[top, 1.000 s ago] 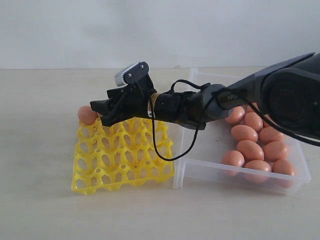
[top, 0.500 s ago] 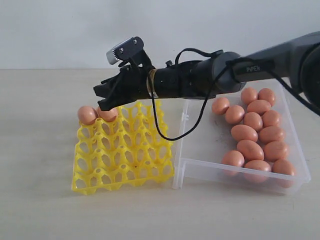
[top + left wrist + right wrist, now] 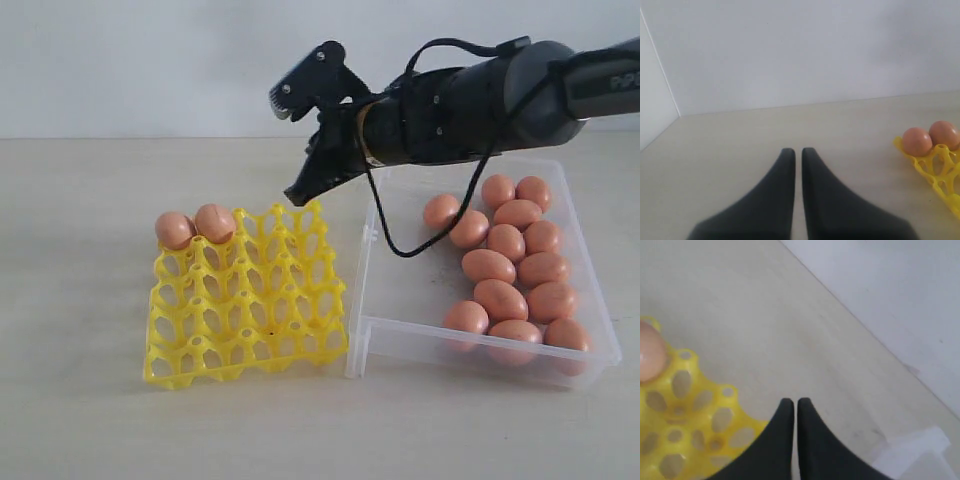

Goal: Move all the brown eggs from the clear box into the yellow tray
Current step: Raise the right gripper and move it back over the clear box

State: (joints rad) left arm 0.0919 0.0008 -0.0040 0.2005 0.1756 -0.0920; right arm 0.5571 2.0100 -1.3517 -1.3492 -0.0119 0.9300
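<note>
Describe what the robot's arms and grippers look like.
The right arm is matte black, built of rounded tubular segments, with a brass-coloured ring at the wrist, a boxy black-and-grey wrist camera and a loose black cable looping beneath. The right gripper and left gripper each have two smooth black fingers tapering to narrow rounded tips. The left arm itself is out of view.
</note>
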